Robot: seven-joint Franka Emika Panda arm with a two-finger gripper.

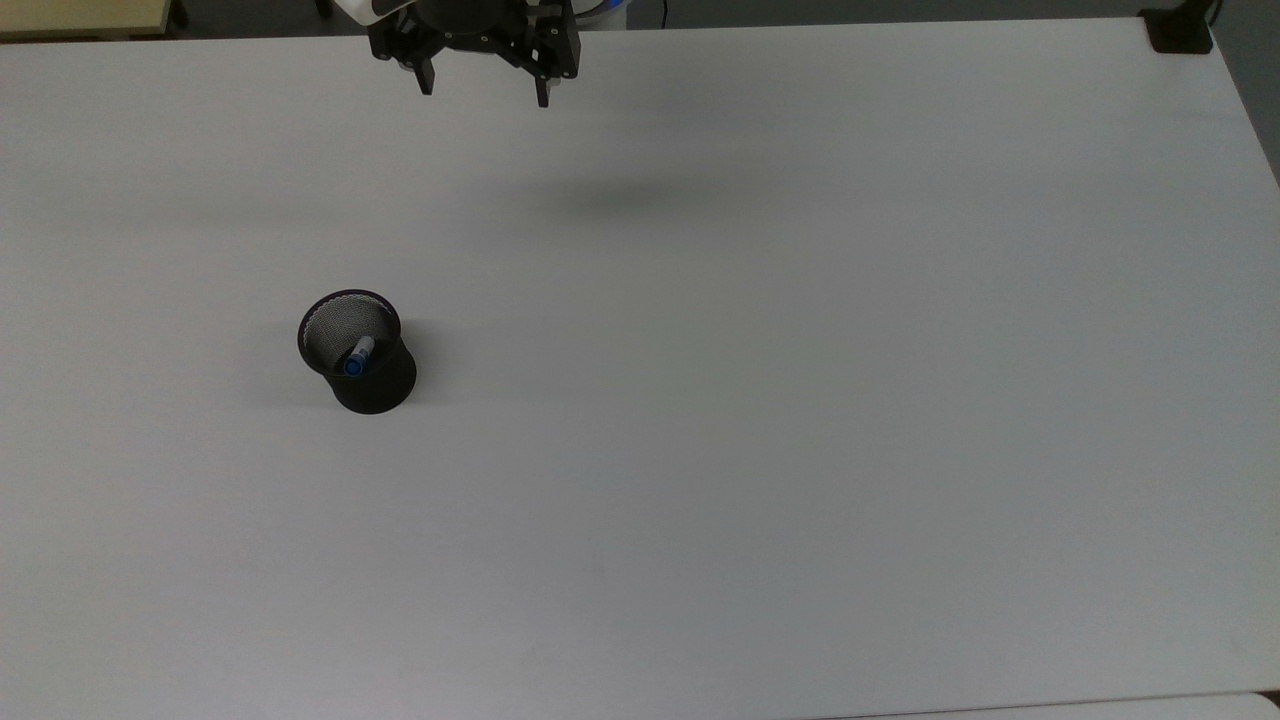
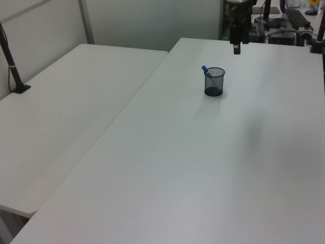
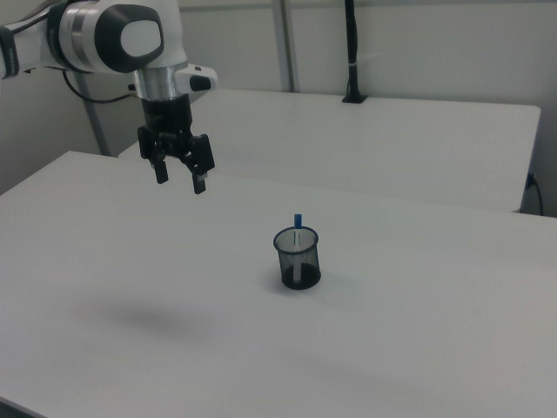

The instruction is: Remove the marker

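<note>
Inside the mesh cup (image 1: 365, 375), the marker (image 1: 356, 356) stands well apart from the spread, empty end effector (image 1: 485, 92).

A black mesh cup (image 1: 358, 352) (image 2: 214, 81) (image 3: 298, 258) is standing upright on a white table (image 1: 760, 400) (image 2: 203, 162) (image 3: 130, 261), toward the top view's left and well apart from every edge. A soft shadow (image 1: 625, 197) is lying on the tabletop near the top view's far edge. A second white table (image 2: 61, 112) (image 3: 392, 139) is sitting just beside the first, with a narrow seam running between them. A black pole (image 2: 10, 61) (image 3: 352, 52) is rising from a base on that second table. A black mount (image 1: 1180, 30) is sitting at the first table's corner in the top view's upper right. Cluttered desks with cables (image 2: 289, 25) are showing beyond the table in the left view's upper right.
</note>
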